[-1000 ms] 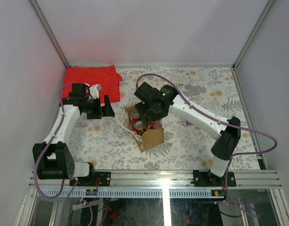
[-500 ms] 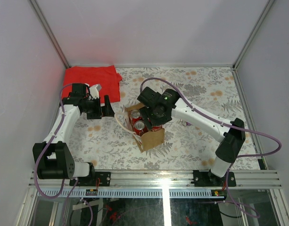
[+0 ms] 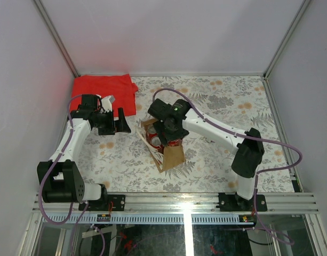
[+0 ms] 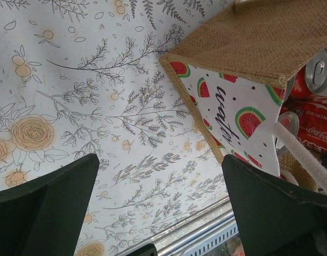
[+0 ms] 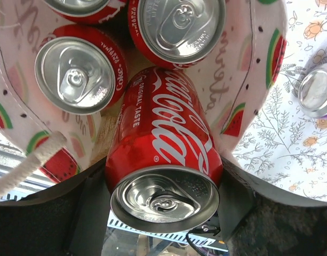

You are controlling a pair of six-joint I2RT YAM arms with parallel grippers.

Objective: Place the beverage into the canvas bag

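Glossy red cola can (image 5: 163, 138) gripped in right pincer (image 5: 163, 197), tipped into tan watermelon-lined burlap bag (image 4: 254, 37); left pincer (image 4: 160, 181) gaping; floral bench (image 4: 99, 80).

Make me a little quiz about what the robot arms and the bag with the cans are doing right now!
1. True or false: the left claw is holding a can.
2. Pick one: what does the right claw grip? A) a red cola can B) a banana C) a spoon
3. Fill the gap: inside, the canvas bag is printed with ____ slices.

Key: 1 false, it is open and empty. 2 A. 3 watermelon.
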